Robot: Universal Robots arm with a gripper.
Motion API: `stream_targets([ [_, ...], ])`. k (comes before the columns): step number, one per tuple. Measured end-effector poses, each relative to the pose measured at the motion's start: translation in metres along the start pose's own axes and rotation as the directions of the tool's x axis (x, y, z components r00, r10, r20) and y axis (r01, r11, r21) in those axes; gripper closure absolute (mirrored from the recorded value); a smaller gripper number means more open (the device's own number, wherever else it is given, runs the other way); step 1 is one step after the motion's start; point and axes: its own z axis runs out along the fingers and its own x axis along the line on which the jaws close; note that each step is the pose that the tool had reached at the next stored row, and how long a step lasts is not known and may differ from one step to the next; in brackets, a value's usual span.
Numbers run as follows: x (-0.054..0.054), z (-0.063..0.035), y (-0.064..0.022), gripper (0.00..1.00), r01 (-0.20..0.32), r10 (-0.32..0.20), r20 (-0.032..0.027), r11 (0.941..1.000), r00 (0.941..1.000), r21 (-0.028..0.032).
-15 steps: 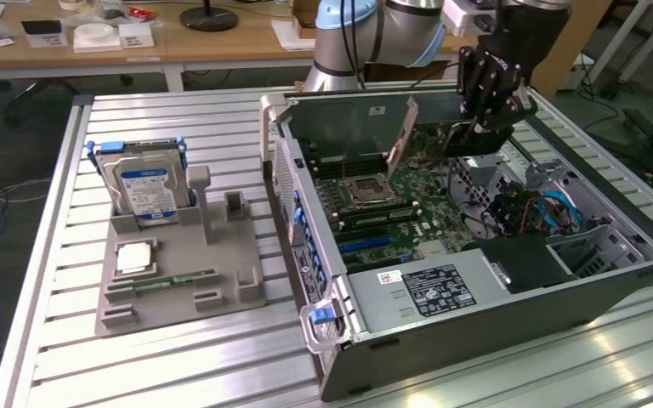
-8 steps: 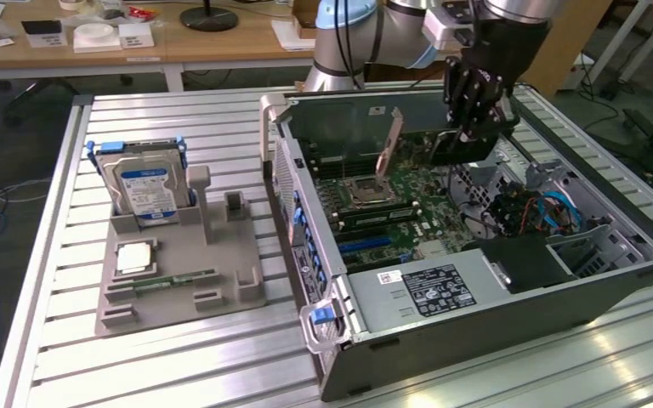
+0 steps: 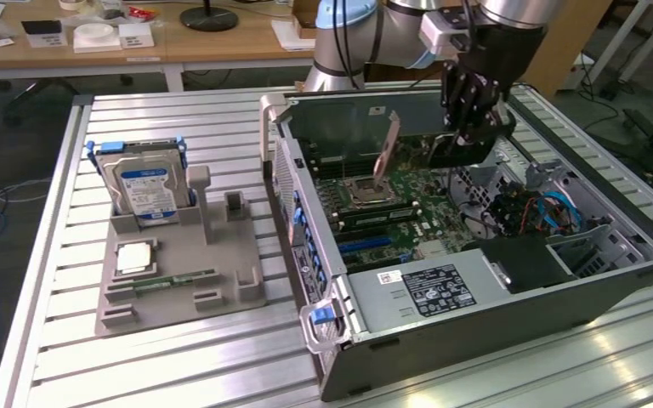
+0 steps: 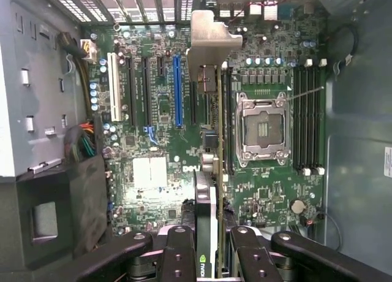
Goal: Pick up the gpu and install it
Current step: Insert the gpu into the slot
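1. Grip: my jaws are clenched on the graphics card (image 4: pixel 208 208), one finger (image 4: pixel 177 257) pressed on each face, black cooler on one side and green board on the other.
2. Place: the card hangs edge-down inside the open computer case (image 3: pixel 508 306), over the motherboard (image 4: pixel 150 171). I judge that it is not yet seated in any slot.
3. Axis: the card's long side runs straight out from my jaws toward the vented back wall, with its silver bracket (image 4: pixel 211 40) at the far end. That line looks parallel to the expansion slots.
4. Offset: the card sits between the processor socket (image 4: pixel 262 127) and the long blue slot (image 4: pixel 178 89), which lies beside it on the side away from the socket.
5. Wrist view: this gives me the card edge-on against the slots, so sideways alignment reads well but height does not.
6. Exterior view: here the card (image 3: pixel 462 151) shows high up at the far side of the case. Well apart, a hard drive (image 3: pixel 145 191) stands in a grey holder on the surface (image 3: pixel 190 357).
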Motion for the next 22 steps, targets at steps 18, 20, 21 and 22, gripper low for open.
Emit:
stream_targets([
  [18,0.0090,0.0095,0.0083,0.73,0.000,0.000,0.0001,1.0000,1.0000,0.0006],
  [20,0.0090,0.0098,0.0091,0.73,0.000,0.000,-0.0002,1.0000,1.0000,0.0005],
  [21,0.0090,0.0098,0.0091,0.73,0.000,0.000,-0.0002,1.0000,1.0000,0.0004],
  [22,0.0090,0.0098,0.0091,0.73,0.000,0.000,-0.0002,1.0000,1.0000,0.0004],
])
